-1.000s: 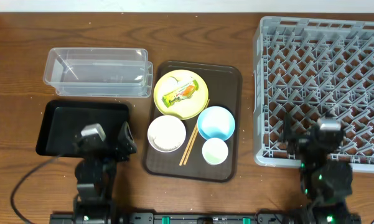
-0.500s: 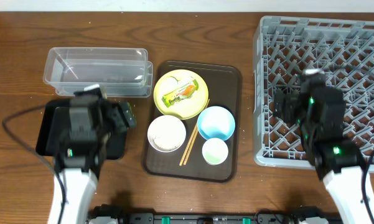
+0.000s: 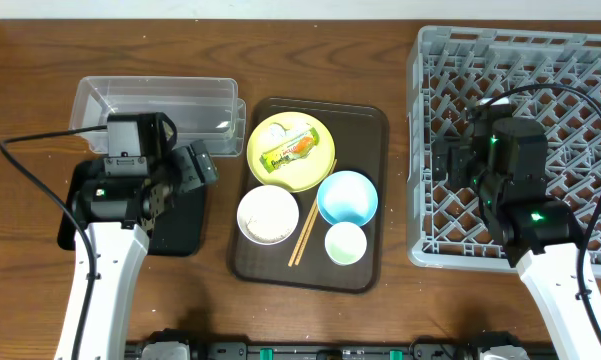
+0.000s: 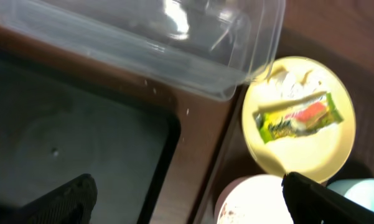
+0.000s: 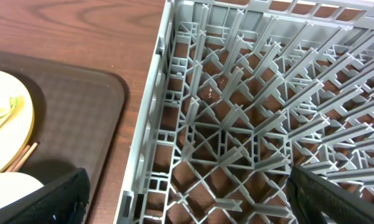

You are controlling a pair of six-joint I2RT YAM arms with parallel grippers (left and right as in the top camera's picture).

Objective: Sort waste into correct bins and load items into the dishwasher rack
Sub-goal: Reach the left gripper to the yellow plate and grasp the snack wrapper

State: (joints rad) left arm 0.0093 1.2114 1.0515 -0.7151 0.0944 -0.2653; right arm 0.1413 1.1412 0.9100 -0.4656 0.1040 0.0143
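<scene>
A yellow plate [image 3: 305,172] holds a green-and-orange wrapper [image 3: 288,152] and white scraps [image 4: 292,81]. With it on the tray are a white bowl [image 3: 268,214], a blue bowl [image 3: 347,197], a pale cup [image 3: 345,242] and chopsticks [image 3: 308,225]. The clear tub [image 3: 155,115] and the black tray [image 3: 180,228] lie to the left. The grey rack [image 3: 520,60] stands at the right. My left gripper [image 4: 190,202] is open and empty above the black tray's right edge. My right gripper [image 5: 187,199] is open and empty above the rack's left side.
The dishes sit on a dark brown serving tray [image 3: 370,270] in the middle of the wooden table. The left arm's black cable [image 3: 40,145] loops over the table's left side. The right arm's cable [image 3: 580,110] arcs over the rack.
Both arms have moved away from the table's front edge. The left gripper is now over the black tray, the right one over the rack's left side.
</scene>
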